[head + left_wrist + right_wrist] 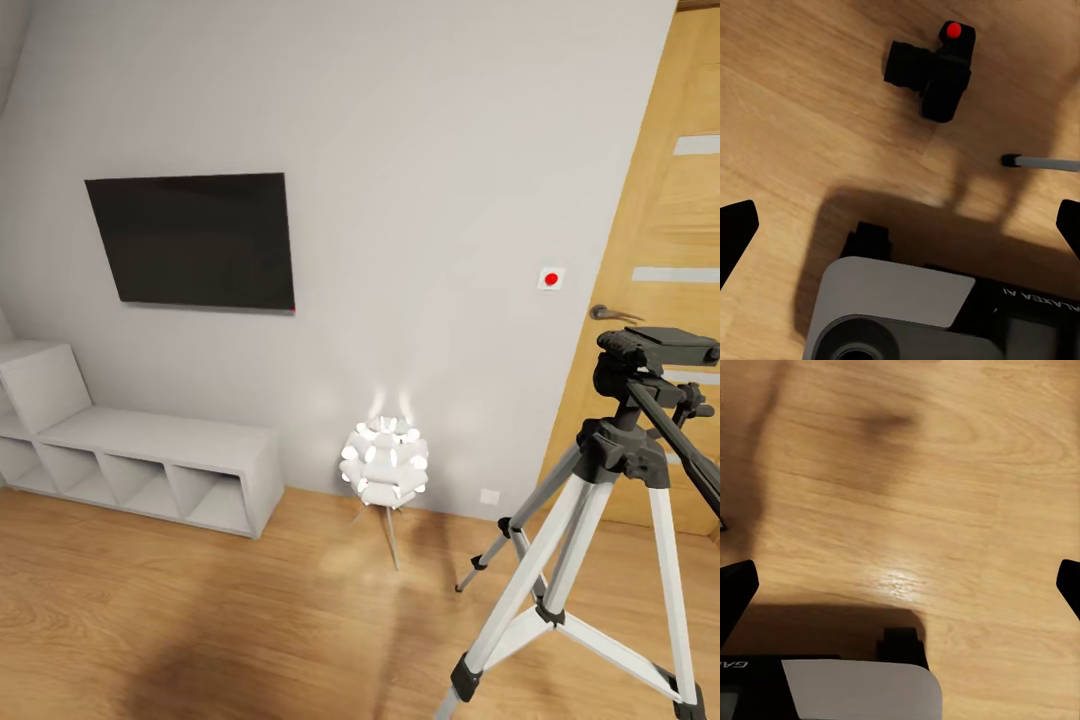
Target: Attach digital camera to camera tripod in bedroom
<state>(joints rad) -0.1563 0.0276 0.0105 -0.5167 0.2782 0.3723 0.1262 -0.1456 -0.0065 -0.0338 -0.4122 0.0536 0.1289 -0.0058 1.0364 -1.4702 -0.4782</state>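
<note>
The camera tripod (610, 480) stands on the wood floor at the right of the head view, silver legs spread. Its black head (655, 348) is bare on top and its pan handle slopes down to the right. In the left wrist view the digital camera (932, 71), black with a red spot on top, lies on the floor. My left gripper (902, 229) hangs open above the floor, well apart from the camera. A thin silver leg with a black foot (1039, 162) rests near the camera. My right gripper (902, 585) is open over bare floor.
A white lamp (385, 462) on thin legs stands by the grey wall, left of the tripod. Low white cube shelves (150, 465) sit at the left under a dark wall screen (195, 240). A wooden door (665, 250) is behind the tripod. My base (907, 311) shows below both grippers.
</note>
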